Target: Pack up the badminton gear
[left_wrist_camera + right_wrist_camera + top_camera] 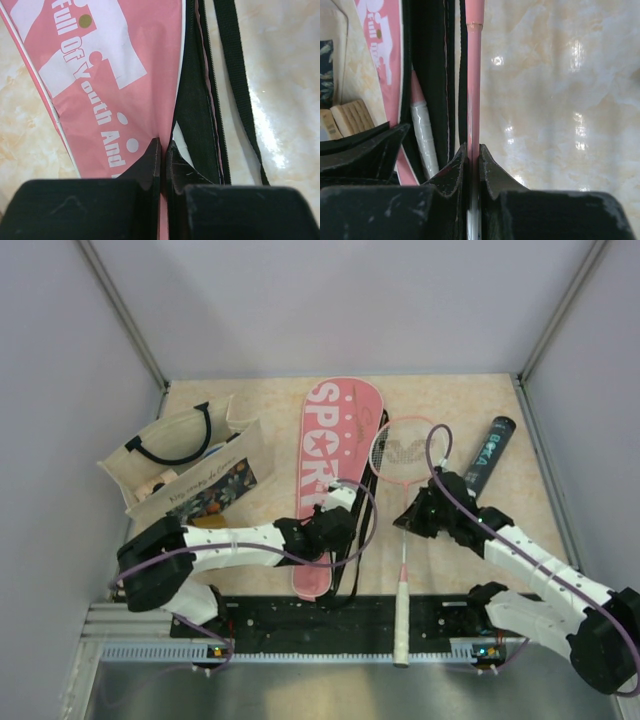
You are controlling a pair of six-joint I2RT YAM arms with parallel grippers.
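Your right end effector is clamping the racket, pointing near-to-far over the worktop, while your left end effector is pinching the open edge of the cover just to its left.

Tote at left rear of table. Cover at centre, lengthwise, wide end to the rear. Strap runs along its right edge. Racket just right of cover, head rearward, handle end over the base rail. Tube right of racket head, tilted. Second racket: handle inside cover's opening. Left gripper on cover's right edge, right gripper on racket shaft.
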